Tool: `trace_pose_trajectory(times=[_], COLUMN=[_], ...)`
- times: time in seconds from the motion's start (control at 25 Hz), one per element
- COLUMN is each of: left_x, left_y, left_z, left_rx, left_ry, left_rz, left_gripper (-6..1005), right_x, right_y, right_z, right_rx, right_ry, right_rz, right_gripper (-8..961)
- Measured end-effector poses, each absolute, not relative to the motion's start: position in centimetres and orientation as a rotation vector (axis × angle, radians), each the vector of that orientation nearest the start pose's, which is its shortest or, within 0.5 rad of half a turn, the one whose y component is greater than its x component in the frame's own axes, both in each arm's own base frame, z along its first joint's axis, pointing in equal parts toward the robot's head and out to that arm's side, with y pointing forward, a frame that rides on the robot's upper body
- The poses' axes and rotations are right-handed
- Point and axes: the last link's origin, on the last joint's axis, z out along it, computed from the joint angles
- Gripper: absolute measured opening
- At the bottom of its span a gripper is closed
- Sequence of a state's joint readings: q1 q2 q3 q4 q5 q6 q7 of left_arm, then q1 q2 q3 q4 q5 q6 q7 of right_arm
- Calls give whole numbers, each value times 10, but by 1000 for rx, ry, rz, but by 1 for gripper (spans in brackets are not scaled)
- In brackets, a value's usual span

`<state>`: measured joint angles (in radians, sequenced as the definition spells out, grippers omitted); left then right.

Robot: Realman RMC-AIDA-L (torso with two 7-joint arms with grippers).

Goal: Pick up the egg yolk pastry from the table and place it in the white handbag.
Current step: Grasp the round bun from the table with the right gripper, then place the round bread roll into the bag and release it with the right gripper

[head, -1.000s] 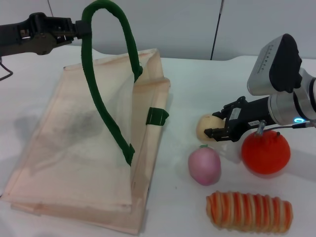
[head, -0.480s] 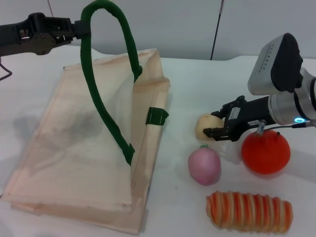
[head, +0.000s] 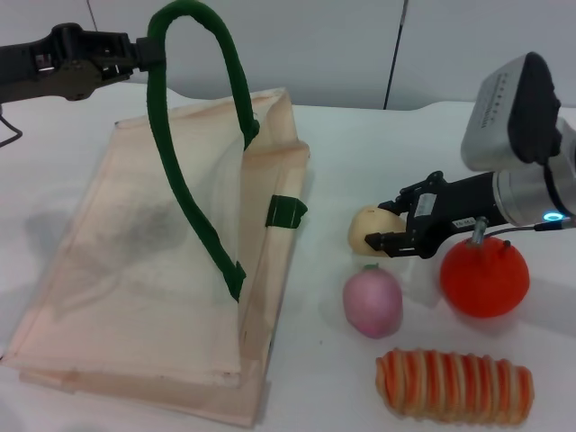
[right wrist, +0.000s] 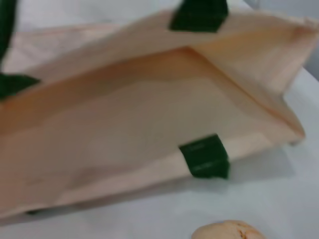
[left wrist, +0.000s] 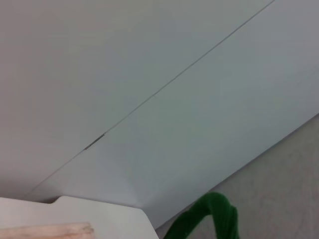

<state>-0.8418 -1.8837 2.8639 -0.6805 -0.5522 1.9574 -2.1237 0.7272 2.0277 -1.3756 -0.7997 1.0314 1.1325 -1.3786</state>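
The egg yolk pastry [head: 367,229] was held just above the white tabletop [head: 360,144], pinched between the fingers of the right gripper [head: 387,227], which reached in from three o'clock. The pastry was positioned near the open side of the white handbag [head: 135,270], which lay toward nine o'clock. One green handle [head: 184,135] of the handbag was held raised in a tall loop, clamped at its top by the closed left gripper [head: 144,52] at eleven o'clock. A pink fruit [head: 373,301] was seen just below the pastry, an orange fruit [head: 483,277] at four o'clock from it, and a striped roll [head: 454,387] nearest the front edge.
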Motion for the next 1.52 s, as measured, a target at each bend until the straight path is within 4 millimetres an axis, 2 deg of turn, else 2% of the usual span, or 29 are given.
trace_pose_trajectory(times=[0.24, 0.4, 1.16, 1.52], left_x=[-239, -236, -210, -207], left_y=[369, 369, 374, 375], left_z=[129, 131, 136, 138], left_rx=[-2380, -2386, -2481, -2475], left_ry=[-1533, -1527, -1458, -1442], left_rz=[-1149, -1171, -1279, -1310], left_gripper=[176, 178, 188, 193], right_x=[174, 164, 89, 64], right_y=[379, 374, 371, 371], right_z=[-34, -36, -93, -124], right_rx=[-2902, -2942, -3062, -3035], right_ry=[218, 180, -132, -252], right_rz=[40, 68, 92, 55], right_gripper=[488, 488, 468, 443])
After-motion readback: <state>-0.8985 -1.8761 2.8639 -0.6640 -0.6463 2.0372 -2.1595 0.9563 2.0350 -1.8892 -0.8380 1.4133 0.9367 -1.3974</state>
